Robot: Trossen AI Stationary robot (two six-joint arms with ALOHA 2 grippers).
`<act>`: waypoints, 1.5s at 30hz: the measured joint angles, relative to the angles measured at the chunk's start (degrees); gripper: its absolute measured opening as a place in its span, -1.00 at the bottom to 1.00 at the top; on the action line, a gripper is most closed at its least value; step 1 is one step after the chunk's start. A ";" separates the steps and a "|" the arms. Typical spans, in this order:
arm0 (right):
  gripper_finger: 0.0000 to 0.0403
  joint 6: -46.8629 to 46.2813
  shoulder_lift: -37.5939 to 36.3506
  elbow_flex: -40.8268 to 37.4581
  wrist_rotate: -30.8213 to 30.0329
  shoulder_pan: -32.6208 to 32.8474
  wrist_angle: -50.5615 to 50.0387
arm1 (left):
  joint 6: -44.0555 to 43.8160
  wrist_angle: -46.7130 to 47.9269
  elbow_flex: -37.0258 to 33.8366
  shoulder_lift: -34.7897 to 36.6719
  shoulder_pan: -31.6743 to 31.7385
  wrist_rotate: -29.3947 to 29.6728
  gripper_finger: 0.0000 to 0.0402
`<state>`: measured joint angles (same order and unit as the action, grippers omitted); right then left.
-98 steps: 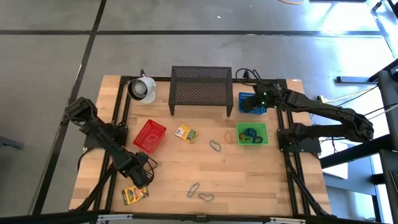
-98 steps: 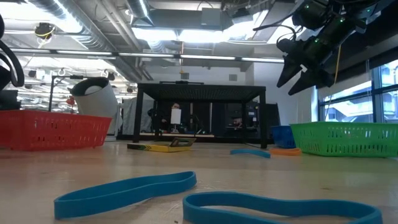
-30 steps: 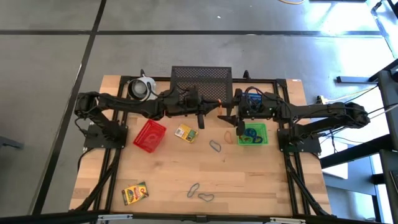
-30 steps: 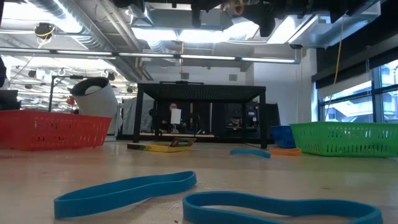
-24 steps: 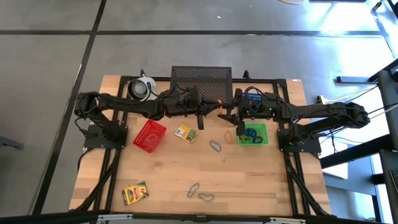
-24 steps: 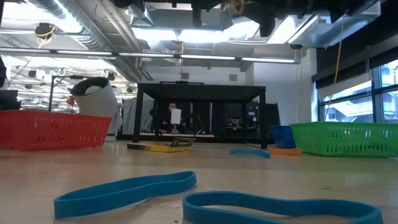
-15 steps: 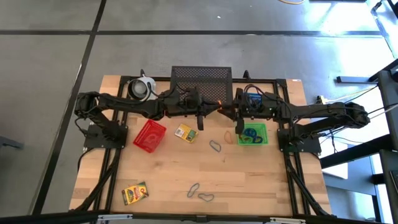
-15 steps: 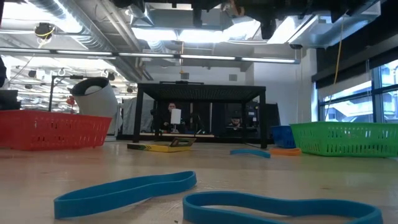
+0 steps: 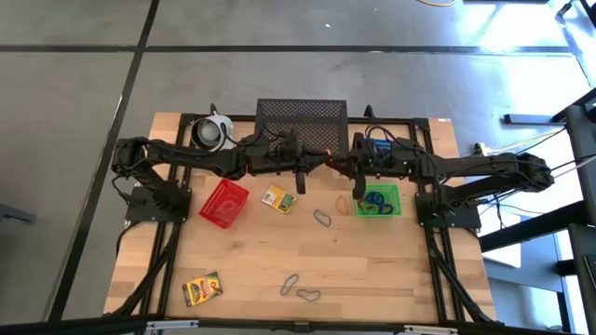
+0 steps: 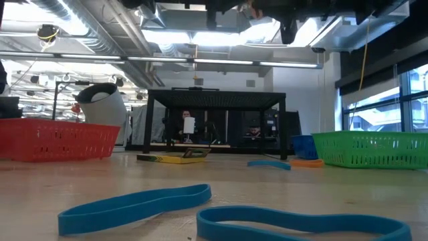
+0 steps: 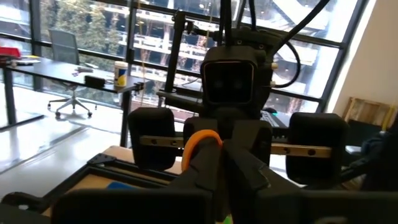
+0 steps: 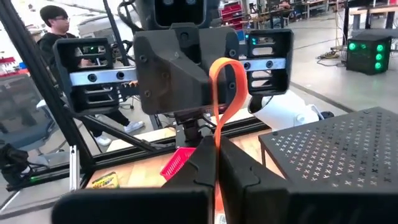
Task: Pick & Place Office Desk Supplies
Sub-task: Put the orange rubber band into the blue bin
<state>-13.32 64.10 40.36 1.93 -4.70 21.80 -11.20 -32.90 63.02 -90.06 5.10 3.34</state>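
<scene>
A thin orange loop [image 9: 328, 155] hangs in the air between my two grippers, above the table's middle and in front of the black shelf. My left gripper [image 9: 320, 161] reaches in from the left and is shut on it. My right gripper [image 9: 343, 164] faces it from the right and is shut on the same loop. Two blue loops [image 10: 134, 204] [image 10: 301, 224] lie flat near the front edge. A blue loop [image 9: 321, 218] and another orange loop [image 9: 342, 203] lie beside the green basket. One printed box [image 9: 277, 198] lies at the middle, another [image 9: 201, 289] at the front left. My left gripper pinches one end of the orange loop [image 11: 198, 144] between its two fingers, coming in level from the table's left. The loop is clear of the table. My right gripper pinches the loop's other end [image 12: 216, 138] between its two fingers, level from the table's right. The loop stands out past the fingers as a narrow arch [image 12: 225, 87].
The black mesh shelf [image 9: 301, 126] stands at the back middle, with a white mug [image 9: 214, 132] to its left and a blue basket [image 9: 377, 149] to its right. A red basket [image 9: 223, 203] and a green basket [image 9: 389, 193] holding blue loops sit left and right of centre.
My right gripper has shut on the orange loop that my left gripper holds out, moving toward the left gripper. Both arms have come together above the table's middle.
</scene>
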 joint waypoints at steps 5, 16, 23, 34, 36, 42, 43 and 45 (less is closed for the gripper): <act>-0.99 -4.21 -0.07 0.00 -1.59 -2.71 -4.67 | -0.06 3.11 0.04 0.00 0.00 1.10 -0.63; -1.00 -4.27 -4.58 0.00 -1.57 -13.36 -19.98 | -3.27 14.23 0.04 0.02 0.63 7.53 -0.02; -1.00 -4.27 -8.95 0.00 -1.55 -24.00 -29.70 | -4.11 14.92 0.04 0.29 1.40 9.70 -0.01; -1.00 -2.84 -9.00 0.00 0.67 -38.70 -47.29 | -5.61 20.38 0.04 4.19 1.81 13.49 0.00; -1.00 -4.10 -7.35 0.00 1.76 -40.14 -50.23 | -6.14 20.97 0.04 4.49 1.81 13.57 0.00; -1.00 -4.29 1.06 0.00 1.60 -40.49 -54.40 | -10.79 28.92 0.04 5.26 1.52 13.55 -0.01; -1.00 -4.39 2.17 0.00 1.60 -40.45 -54.40 | -11.89 30.62 0.04 5.34 1.35 13.50 -0.01; -1.00 -5.11 4.21 0.00 1.62 -40.45 -54.40 | -14.11 34.93 0.04 5.55 1.09 12.44 0.00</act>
<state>-18.43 68.31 40.36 3.56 -45.15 -32.59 -25.31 2.03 63.07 -84.51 6.19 15.78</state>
